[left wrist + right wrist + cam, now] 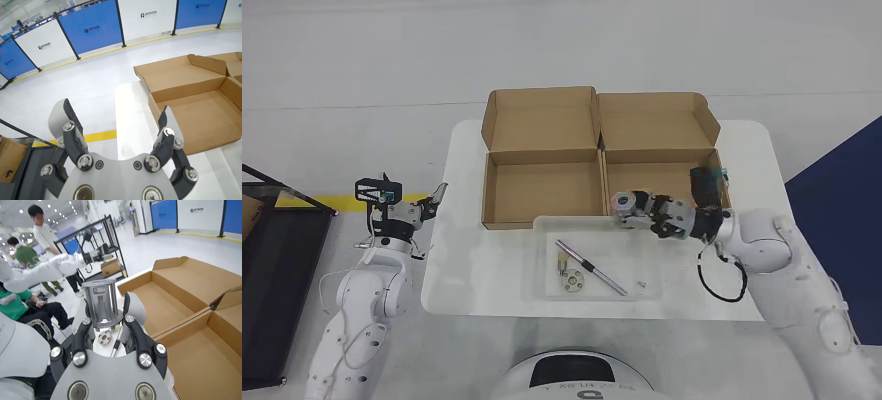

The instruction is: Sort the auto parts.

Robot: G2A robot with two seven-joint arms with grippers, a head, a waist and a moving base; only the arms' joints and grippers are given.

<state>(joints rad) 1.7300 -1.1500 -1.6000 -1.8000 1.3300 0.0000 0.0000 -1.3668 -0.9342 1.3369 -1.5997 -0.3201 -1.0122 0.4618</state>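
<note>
My right gripper point(106, 305) is shut on a grey metal cage-shaped part point(103, 303), held above the clear tray point(542, 285) near the front edge of the right cardboard box point(657, 180); in the top view the part point(624, 207) sits at the gripper's point(634, 210) tip. In the tray lie a metal rod with a black sleeve point(590, 267) and a round flange disc point(573, 282); both also appear below the held part, the disc point(104, 337) beside the rod point(116, 344). My left gripper point(115, 111) hangs open over the table's left edge, nothing between its fingers.
Two open cardboard boxes stand side by side at the back of the white table point(472, 270); the left box point(542, 190) has nothing in it. A dark rack point(272, 280) stands on the floor to the left of the table.
</note>
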